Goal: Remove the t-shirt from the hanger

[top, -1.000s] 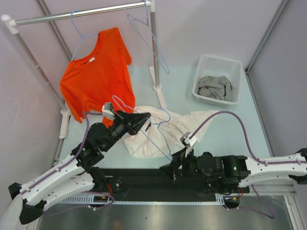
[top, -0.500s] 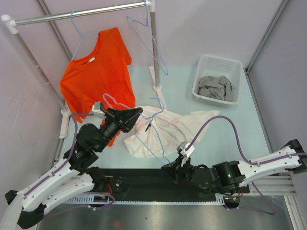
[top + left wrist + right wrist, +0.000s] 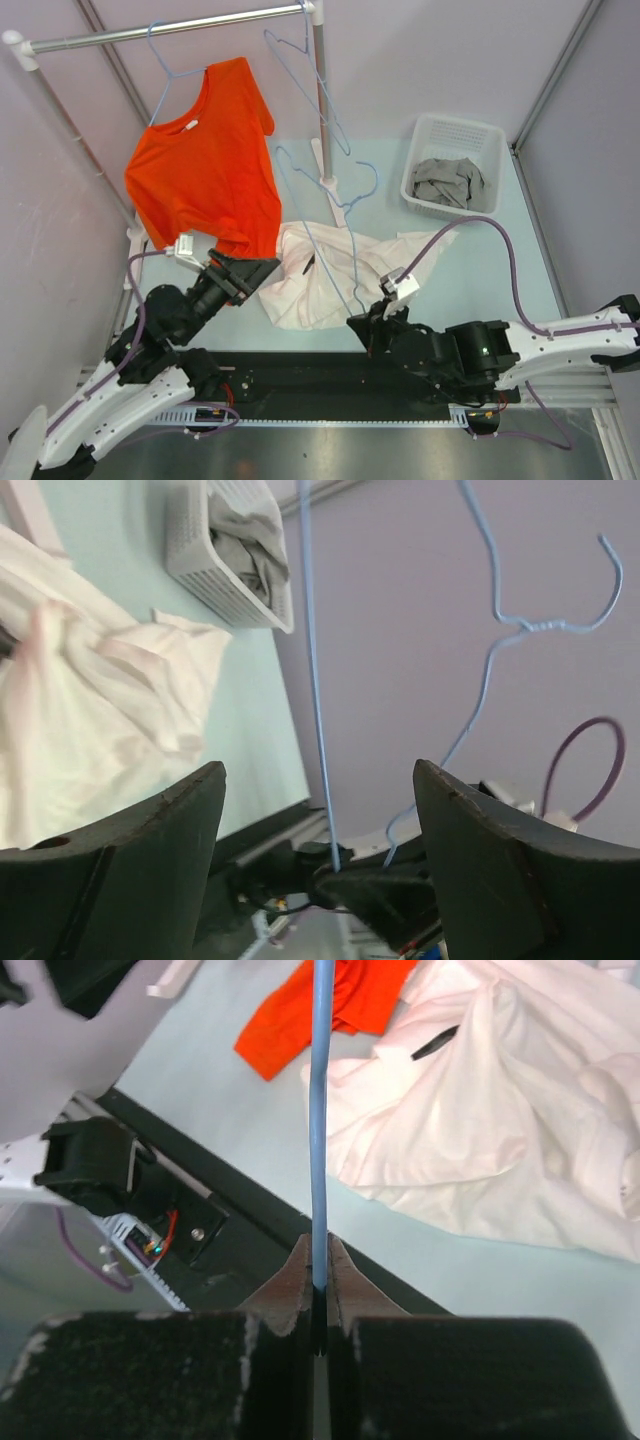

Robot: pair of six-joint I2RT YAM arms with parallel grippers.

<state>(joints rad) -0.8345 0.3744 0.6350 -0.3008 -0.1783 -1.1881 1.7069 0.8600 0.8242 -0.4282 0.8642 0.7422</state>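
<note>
A white t-shirt (image 3: 330, 268) lies crumpled on the table, off the hanger; it also shows in the right wrist view (image 3: 500, 1110) and left wrist view (image 3: 90, 710). The thin blue wire hanger (image 3: 320, 1110) stands bare above it, its hook (image 3: 560, 620) in the air. My right gripper (image 3: 358, 325) (image 3: 320, 1252) is shut on the hanger's lower wire. My left gripper (image 3: 266, 268) (image 3: 318, 770) is open at the shirt's left edge, with nothing between its fingers. An orange t-shirt (image 3: 205, 150) hangs on a second hanger on the rack.
A clothes rail (image 3: 170, 30) runs across the back with an empty blue hanger (image 3: 325, 100) on it beside the upright post (image 3: 322, 120). A white basket (image 3: 460, 132) with grey cloth sits at the back right. The black base rail (image 3: 300, 375) runs along the near edge.
My left gripper opened, let go of the hanger and drew back to the left. My right gripper shut on the hanger's lower wire, and the hanger swung up and right, clear of the white t-shirt.
</note>
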